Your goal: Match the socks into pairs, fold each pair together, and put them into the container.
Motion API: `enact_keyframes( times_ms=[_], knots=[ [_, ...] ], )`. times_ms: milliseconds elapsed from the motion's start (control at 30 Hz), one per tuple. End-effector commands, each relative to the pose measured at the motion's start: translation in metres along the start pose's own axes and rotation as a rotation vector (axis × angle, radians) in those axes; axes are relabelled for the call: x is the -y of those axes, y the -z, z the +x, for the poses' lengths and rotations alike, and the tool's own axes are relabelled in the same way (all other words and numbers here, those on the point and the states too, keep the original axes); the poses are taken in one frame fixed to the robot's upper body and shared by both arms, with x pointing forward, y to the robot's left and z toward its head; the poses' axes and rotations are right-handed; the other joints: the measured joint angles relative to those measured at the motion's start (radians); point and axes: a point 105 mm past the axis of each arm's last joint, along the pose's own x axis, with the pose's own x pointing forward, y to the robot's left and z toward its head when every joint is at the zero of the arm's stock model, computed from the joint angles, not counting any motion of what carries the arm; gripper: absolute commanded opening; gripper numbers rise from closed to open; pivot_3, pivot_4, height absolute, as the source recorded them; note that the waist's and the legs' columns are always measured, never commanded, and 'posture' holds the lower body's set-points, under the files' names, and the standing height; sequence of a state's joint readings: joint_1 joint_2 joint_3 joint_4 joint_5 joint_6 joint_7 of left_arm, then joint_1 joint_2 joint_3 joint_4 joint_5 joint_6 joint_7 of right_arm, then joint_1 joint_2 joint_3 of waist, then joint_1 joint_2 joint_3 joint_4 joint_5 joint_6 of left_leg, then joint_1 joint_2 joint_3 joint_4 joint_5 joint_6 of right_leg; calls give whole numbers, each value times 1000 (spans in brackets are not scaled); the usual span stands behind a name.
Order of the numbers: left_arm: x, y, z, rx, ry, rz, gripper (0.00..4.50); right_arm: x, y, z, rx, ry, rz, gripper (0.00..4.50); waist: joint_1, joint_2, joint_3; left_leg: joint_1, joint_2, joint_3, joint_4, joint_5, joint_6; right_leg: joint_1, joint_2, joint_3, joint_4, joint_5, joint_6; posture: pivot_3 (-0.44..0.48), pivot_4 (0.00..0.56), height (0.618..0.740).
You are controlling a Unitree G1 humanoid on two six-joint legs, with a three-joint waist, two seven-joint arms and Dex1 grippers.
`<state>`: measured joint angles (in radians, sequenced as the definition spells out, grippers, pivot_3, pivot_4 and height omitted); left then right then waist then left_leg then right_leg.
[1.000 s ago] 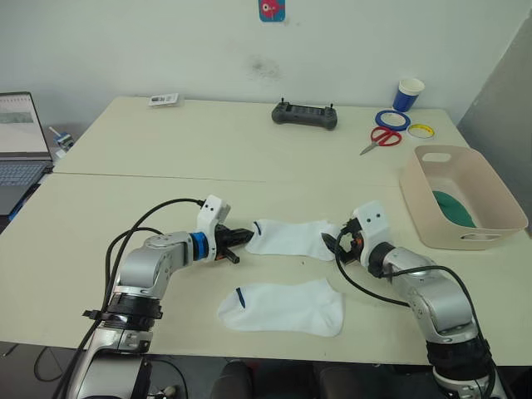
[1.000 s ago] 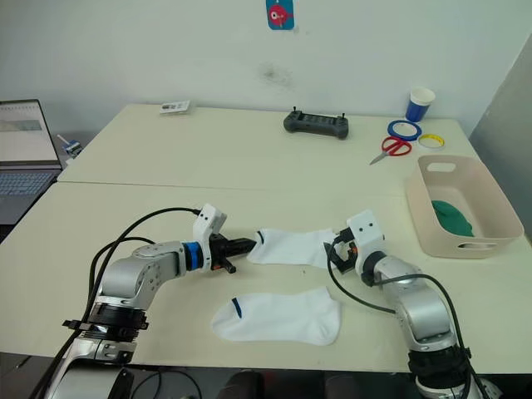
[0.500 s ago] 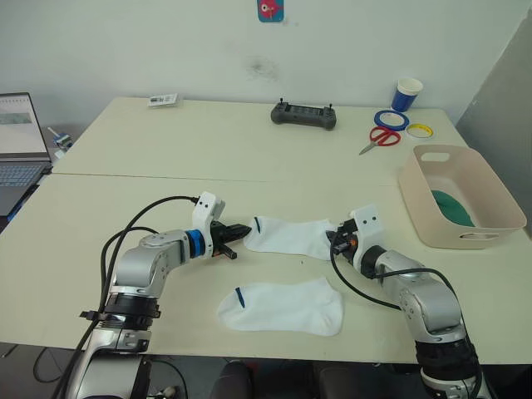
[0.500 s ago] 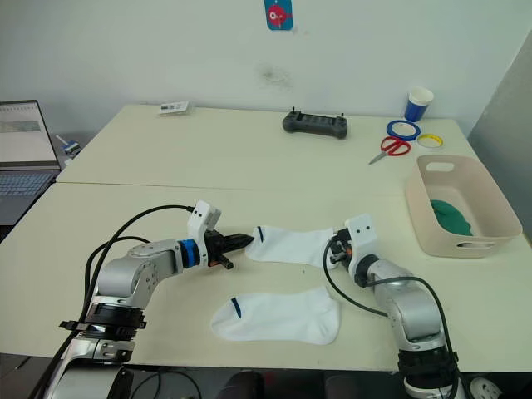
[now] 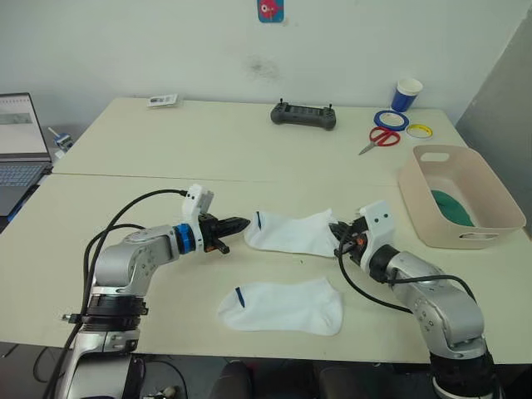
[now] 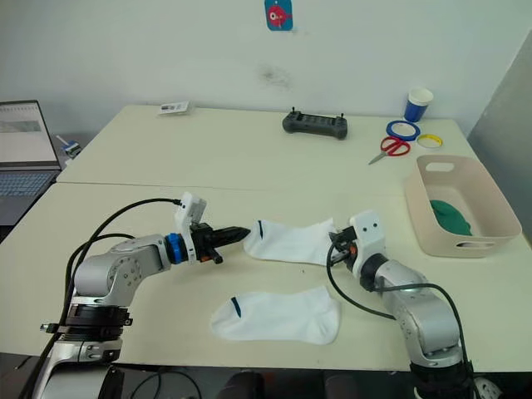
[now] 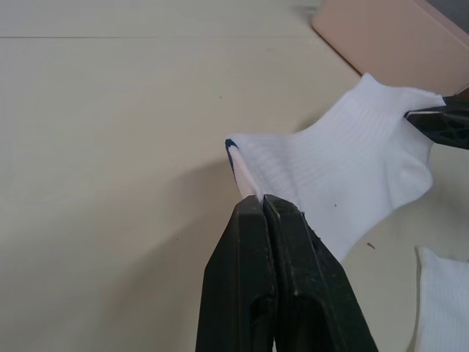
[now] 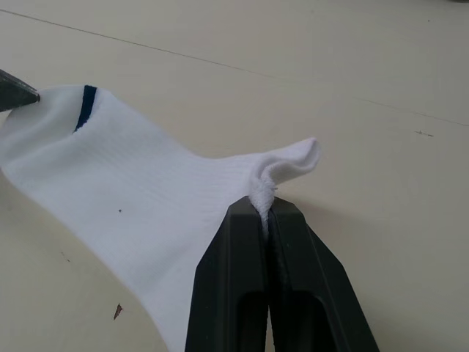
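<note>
a white sock (image 5: 291,233) is between two grippers, beside the beige-pink container (image 5: 459,196). the left gripper (image 5: 236,224) is shut at its blue-striped cuff end; the right gripper (image 5: 337,235) pinches its toe end, nearer the container. a second white sock (image 5: 283,306) lies flat, farther from the container. something dark green (image 5: 453,208) sits inside the container.

We could read no words, brand names or numbers anywhere. The small sign (image 5: 271,9) high on the wall carried a red figure on blue but no letters we could make out, and the card (image 5: 164,100) at the far edge of the table (image 5: 208,141) and the laptop (image 5: 21,125) screen showed print too small to read.
</note>
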<state>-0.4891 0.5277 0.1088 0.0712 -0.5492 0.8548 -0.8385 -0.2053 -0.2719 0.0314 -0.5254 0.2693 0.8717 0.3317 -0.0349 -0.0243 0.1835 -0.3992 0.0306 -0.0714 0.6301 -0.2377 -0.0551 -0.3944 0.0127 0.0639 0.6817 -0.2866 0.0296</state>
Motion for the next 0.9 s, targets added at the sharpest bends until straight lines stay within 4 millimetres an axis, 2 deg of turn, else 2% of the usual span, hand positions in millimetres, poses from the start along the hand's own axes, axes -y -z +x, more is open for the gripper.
enact_keyframes(
  times_ms=[33, 233, 333, 533, 633, 900],
  knots=[
    [0, -16, -5, 44, 0, 11, 0, -1, -10, -6, 40, -4, -17, 36, 0, 0, 0, 0, 0, 0, 0, 0, 0, 0, 0, 0, 0, 0, 0, 0, 150, 740],
    [-9, 0, -2, -7, -61, -7, 0, -3, -5, -4, 33, -2, -11, 36, 0, 0, 0, 0, 0, 0, 0, 0, 0, 0, 0, 0, 0, 0, -1, 0, 150, 740],
    [-10, 7, -3, -33, -67, -2, 553, -5, -3, -2, 30, -3, -8, 0, 0, 0, 0, 0, 0, 0, 0, 0, 0, 0, 0, 0, 0, 0, 0, 0, 150, 740],
    [-28, -1, -7, 35, -158, -64, 2432, -6, -1, -2, 23, -7, -9, 0, 1, 0, 0, 0, 0, 0, 0, 0, 0, 0, 0, 0, 0, 0, 0, 0, 150, 740],
    [-35, 7, -3, 14, -201, -91, 3349, -7, -1, -2, 18, -12, -15, 0, 2, 0, 0, 0, 0, 0, 0, 0, 0, 0, 0, 0, 0, 0, 0, 0, 150, 740],
    [-7, 19, 17, -42, -88, -142, 3349, -8, -1, -2, 14, -17, -23, 0, 2, 0, 0, 0, 0, 0, 0, 0, 0, 0, 0, 0, 0, 0, -1, 0, 150, 740]
  ],
)
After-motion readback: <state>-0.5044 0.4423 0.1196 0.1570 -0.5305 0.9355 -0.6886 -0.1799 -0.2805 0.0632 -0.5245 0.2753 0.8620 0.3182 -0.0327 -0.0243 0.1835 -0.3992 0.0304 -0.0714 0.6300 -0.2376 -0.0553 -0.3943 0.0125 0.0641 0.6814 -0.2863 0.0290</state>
